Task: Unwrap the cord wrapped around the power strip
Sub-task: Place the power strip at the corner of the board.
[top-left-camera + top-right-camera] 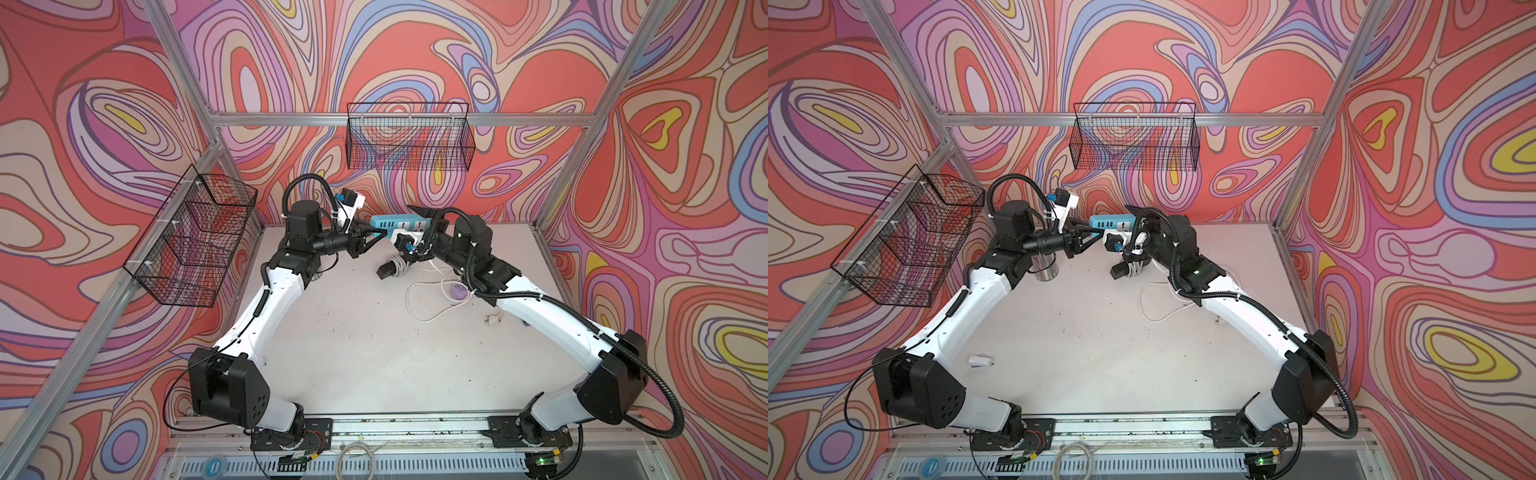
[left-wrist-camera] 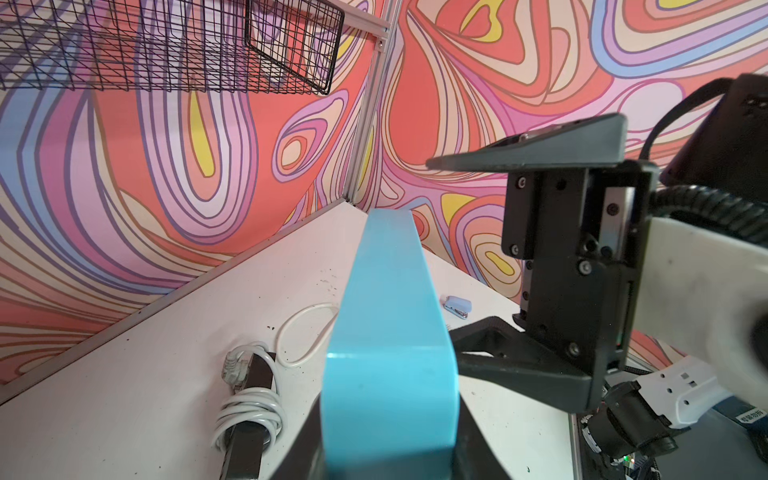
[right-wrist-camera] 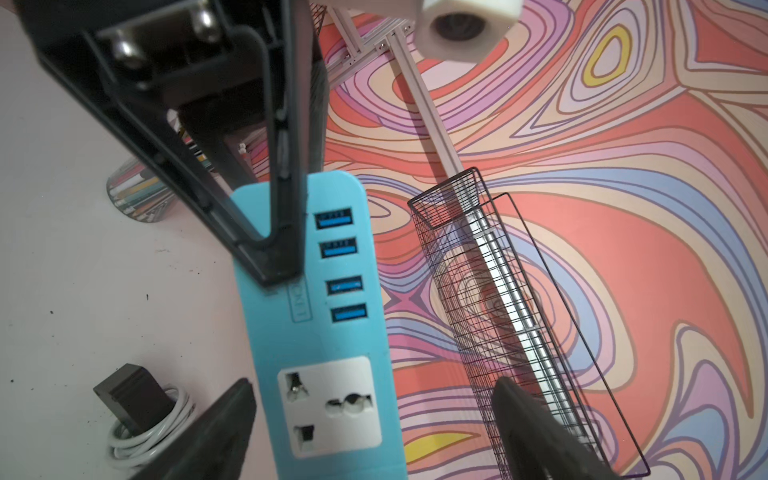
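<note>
The light blue power strip [image 1: 384, 222] [image 1: 1113, 220] hangs above the table's far edge, and my left gripper [image 1: 380, 234] [image 2: 390, 449] is shut on one end of it. Its face with USB ports and a white socket [image 3: 328, 395] fills the right wrist view. My right gripper [image 1: 415, 224] [image 3: 374, 386] is open. Its fingers straddle the strip farther along without touching it. The white cord [image 1: 419, 299] [image 1: 1152, 303] [image 2: 305, 332] lies in loose loops on the table under the right arm. No turns of it show on the visible part of the strip.
A black block wound with white cable [image 1: 390, 268] [image 2: 249, 399] [image 3: 137, 407] lies below the strip. A purple round object [image 1: 456, 292], a small stapler [image 1: 980, 360] and a striped cup [image 1: 1044, 266] are on the table. Wire baskets [image 1: 409, 137] [image 1: 195, 241] hang on the walls.
</note>
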You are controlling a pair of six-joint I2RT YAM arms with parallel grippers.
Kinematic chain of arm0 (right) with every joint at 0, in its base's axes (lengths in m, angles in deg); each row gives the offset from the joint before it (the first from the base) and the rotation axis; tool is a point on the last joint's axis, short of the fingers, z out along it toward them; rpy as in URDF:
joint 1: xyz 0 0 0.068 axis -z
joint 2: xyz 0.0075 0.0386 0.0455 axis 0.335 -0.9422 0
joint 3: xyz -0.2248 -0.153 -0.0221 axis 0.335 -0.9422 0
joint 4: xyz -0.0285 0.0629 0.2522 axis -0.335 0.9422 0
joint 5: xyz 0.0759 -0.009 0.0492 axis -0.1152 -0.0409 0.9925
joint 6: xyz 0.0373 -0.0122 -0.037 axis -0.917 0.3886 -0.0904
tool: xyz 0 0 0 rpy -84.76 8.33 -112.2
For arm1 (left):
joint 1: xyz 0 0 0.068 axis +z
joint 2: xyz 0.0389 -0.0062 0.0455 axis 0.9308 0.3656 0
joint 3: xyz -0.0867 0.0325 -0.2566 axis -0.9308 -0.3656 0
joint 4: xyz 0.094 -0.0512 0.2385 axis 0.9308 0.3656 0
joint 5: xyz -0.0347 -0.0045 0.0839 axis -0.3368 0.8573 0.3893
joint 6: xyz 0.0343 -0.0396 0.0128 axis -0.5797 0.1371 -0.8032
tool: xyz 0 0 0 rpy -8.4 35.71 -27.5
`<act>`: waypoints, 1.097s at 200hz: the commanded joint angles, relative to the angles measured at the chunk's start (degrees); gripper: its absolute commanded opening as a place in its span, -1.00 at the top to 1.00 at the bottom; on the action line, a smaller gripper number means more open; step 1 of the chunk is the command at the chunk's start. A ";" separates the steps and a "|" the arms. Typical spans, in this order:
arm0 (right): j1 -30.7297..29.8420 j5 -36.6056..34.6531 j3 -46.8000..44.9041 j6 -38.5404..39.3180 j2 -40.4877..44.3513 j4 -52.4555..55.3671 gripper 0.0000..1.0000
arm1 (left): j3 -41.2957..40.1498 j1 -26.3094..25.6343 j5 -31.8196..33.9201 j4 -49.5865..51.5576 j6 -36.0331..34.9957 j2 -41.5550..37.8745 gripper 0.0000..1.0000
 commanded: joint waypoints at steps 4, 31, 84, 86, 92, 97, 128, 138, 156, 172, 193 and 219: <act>-0.80 -1.78 1.95 3.14 -1.36 3.46 -0.84 | 2.65 -0.10 -0.46 -0.02 -1.99 -2.07 1.00; -1.00 -3.76 2.51 3.85 -2.79 3.58 -0.84 | 2.74 -0.10 -0.87 -0.07 -1.73 -2.31 1.00; -1.02 -7.22 5.69 3.38 -5.97 1.74 -0.73 | 2.73 -0.36 -1.93 -0.68 -0.85 -2.42 1.00; -1.05 -7.29 5.83 3.40 -6.07 1.61 -0.72 | 2.73 -0.37 -1.89 -0.68 -0.86 -2.42 1.00; -0.95 -7.43 5.95 3.45 -6.34 1.33 -0.68 | 2.73 -0.35 -1.85 -0.70 -0.84 -2.42 1.00; -1.02 -7.51 6.14 3.47 -6.44 1.24 -0.63 | 2.75 -0.34 -1.86 -0.70 -0.86 -2.47 1.00; -1.01 -8.04 6.60 3.05 -6.81 1.07 0.04 | 2.65 -0.39 -1.89 -0.75 -0.85 -2.42 1.00; -1.00 -8.35 6.43 2.86 -6.78 0.98 0.35 | 2.56 -0.37 -1.86 -0.87 -0.85 -2.42 1.00; -1.06 -8.97 5.89 2.68 -6.51 0.40 0.69 | 2.23 -0.32 -1.33 -1.53 -0.60 -2.51 1.00; -1.05 -9.12 4.88 2.52 -5.95 -0.05 0.73 | 1.51 -0.34 -0.25 -2.90 0.13 -2.77 1.00; -1.08 -9.33 4.08 1.93 -5.51 -0.14 0.75 | 0.18 -0.12 2.18 -5.52 1.99 -3.21 0.51; -1.02 -9.55 3.01 -0.30 -5.10 0.20 0.75 | -2.27 1.40 6.67 -10.23 5.42 -4.49 -1.00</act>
